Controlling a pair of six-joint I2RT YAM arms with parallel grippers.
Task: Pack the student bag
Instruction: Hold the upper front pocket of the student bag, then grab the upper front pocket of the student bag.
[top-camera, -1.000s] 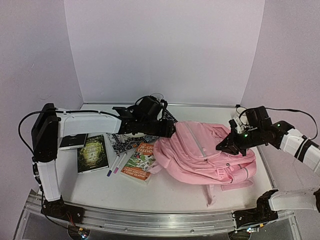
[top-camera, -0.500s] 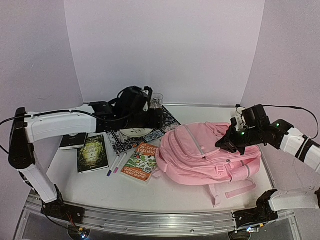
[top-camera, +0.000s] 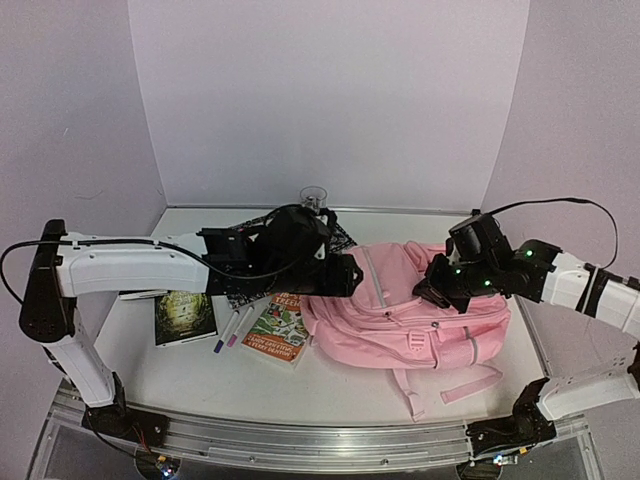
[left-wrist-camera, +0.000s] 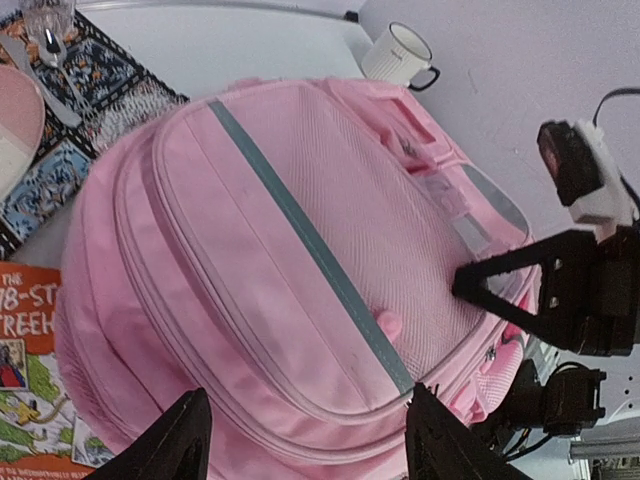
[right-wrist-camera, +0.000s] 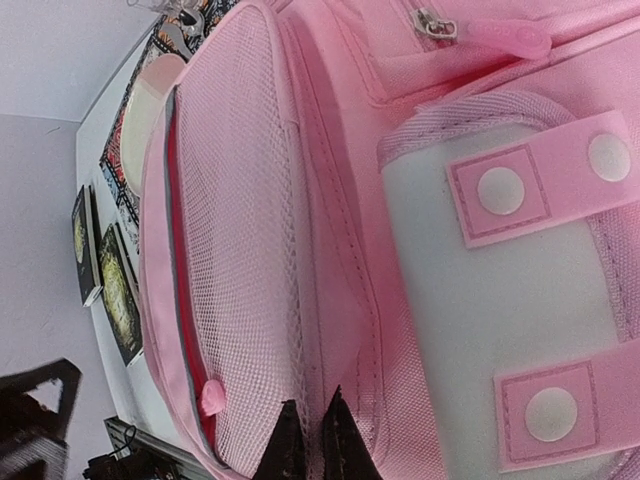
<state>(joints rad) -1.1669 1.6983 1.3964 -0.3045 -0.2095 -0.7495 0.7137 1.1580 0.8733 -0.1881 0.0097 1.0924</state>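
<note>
The left gripper (left-wrist-camera: 308, 410) has swung back from the far edge, spread over the left side of the student bag (top-camera: 400, 320). The right gripper (right-wrist-camera: 312, 425) has slid in, pinching its fabric, so opening looks next. The pink bag lies flat right of centre, zips (left-wrist-camera: 310, 250) seemingly closed, straps (top-camera: 470, 385) toward the near edge.

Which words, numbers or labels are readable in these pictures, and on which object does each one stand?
"8-ST" and "REEH": cut-off title letters on the orange book, in the left wrist view.
Dark green book: the cover title is too blurred to read.
Student bag: no readable text shows on it.
</note>
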